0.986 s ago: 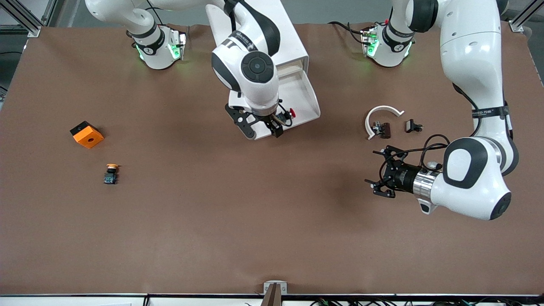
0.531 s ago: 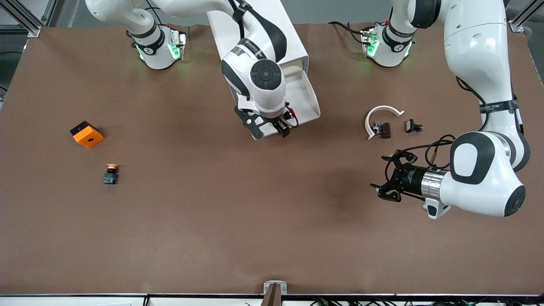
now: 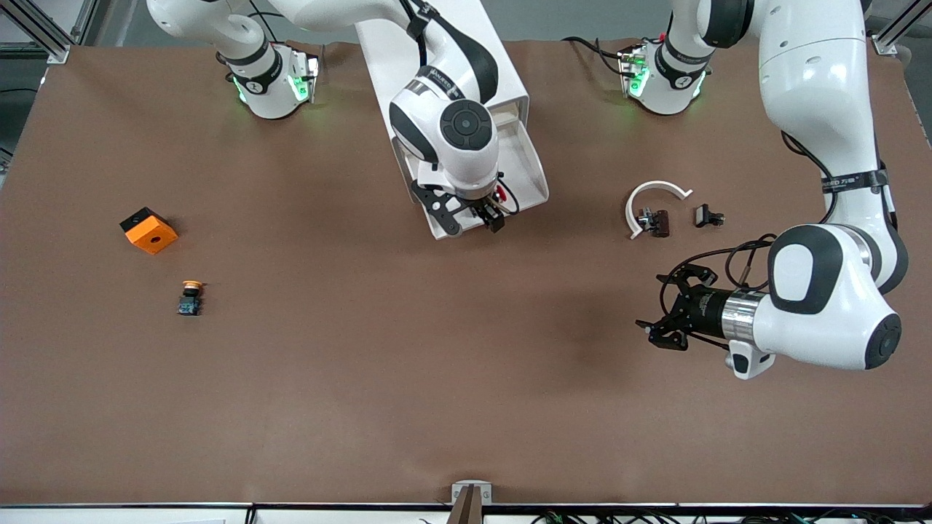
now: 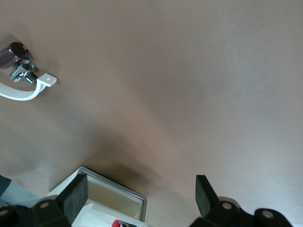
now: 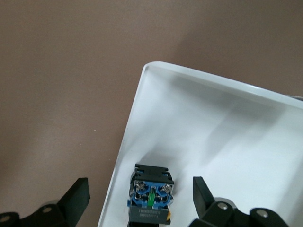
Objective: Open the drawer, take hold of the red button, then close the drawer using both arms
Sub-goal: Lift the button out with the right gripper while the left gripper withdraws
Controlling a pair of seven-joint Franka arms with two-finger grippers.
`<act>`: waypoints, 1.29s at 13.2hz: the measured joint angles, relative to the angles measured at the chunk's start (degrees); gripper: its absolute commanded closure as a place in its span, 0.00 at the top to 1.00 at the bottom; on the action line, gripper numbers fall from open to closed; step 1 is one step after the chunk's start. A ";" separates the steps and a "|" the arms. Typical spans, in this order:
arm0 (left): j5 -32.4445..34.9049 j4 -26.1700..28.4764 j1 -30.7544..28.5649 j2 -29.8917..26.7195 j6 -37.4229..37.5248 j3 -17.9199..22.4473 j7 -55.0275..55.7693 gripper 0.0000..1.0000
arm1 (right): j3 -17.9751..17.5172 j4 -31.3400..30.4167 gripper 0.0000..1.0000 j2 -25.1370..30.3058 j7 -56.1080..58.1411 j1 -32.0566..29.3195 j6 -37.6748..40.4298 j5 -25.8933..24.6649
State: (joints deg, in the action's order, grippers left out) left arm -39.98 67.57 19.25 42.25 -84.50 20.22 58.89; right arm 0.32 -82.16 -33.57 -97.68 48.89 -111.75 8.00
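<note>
R gripper [image 5: 137, 201] now over glossy drawer [image 5: 199, 123]

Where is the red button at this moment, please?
The button lies in the open drawer, near its front edge, directly beneath the right gripper, whose open fingers stand to either side of it.

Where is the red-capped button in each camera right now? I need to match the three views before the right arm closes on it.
Front view: the button lies in the open drawer, mostly hidden under the right gripper.
Right wrist view: its bluish base shows between the open fingers, inside the drawer's corner.
Left wrist view: only a sliver of red at the picture's edge.
Shared landmark: the drawer's white rim.
</note>
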 measured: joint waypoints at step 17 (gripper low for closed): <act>14.04 1.39 6.76 -5.99 -4.33 0.09 -16.52 1.00 | 1.04 4.82 0.33 -0.20 0.21 -1.05 5.88 0.06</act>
State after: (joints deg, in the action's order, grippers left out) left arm -25.94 68.96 26.02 36.26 -88.83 20.31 42.36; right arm 1.36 -77.35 -33.77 -97.47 47.84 -105.87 8.06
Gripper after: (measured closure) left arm 0.000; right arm 0.590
